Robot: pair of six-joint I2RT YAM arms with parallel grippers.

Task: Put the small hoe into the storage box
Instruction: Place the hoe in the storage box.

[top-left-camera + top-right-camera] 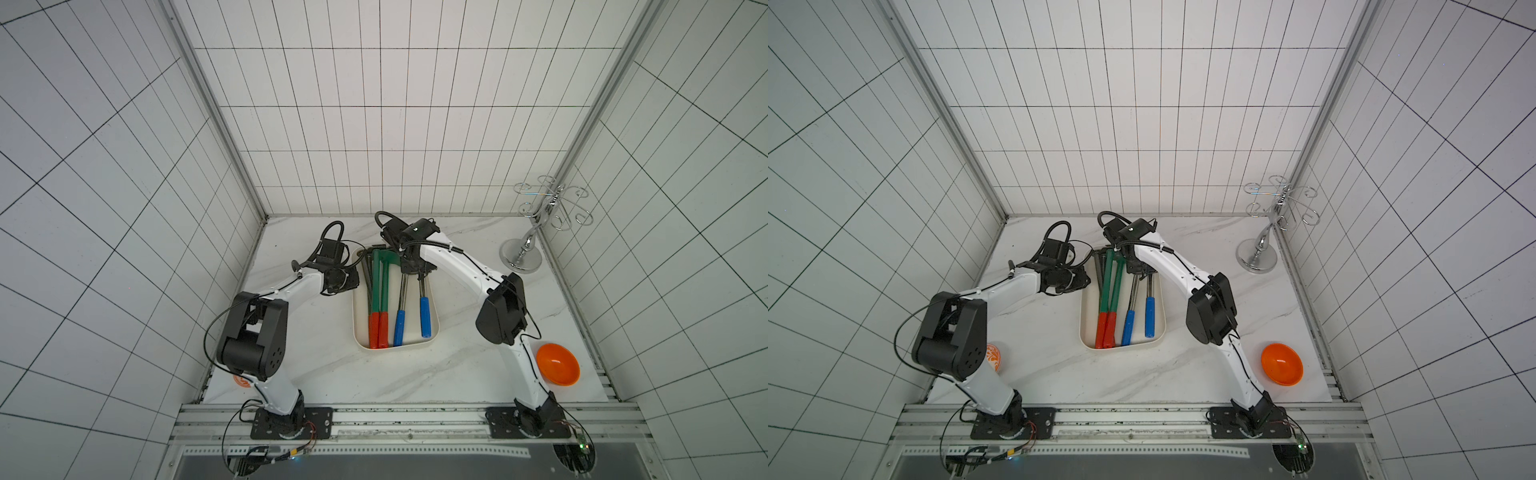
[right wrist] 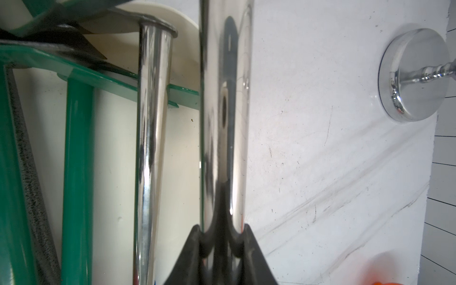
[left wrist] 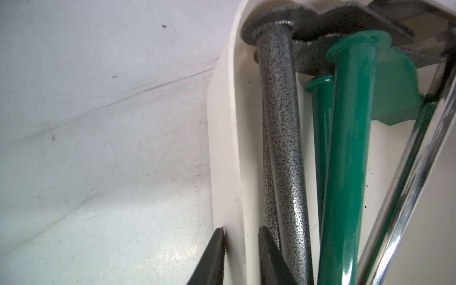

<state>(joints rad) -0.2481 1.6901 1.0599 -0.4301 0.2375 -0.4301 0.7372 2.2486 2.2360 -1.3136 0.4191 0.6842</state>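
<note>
White marble tabletop (image 1: 415, 382), tiled walls. Storage box (image 1: 354, 320) sits mid-table, with green-shafted tools (image 1: 384, 282) lying in it. Right gripper (image 2: 222, 229): jaws clamped on the chrome shaft of the small hoe (image 2: 225, 98), whose blue grip end is over the box's right side (resting or lifted, cannot tell). Left gripper (image 3: 240, 230): jaws narrow, pinching the box's left wall, one finger (image 3: 214, 259) outside and one inside.

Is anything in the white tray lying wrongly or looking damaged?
No damage shows. The hoe heads overlap in a heap at the far end of the storage box, and one chrome shaft lies across a green blade.
</note>
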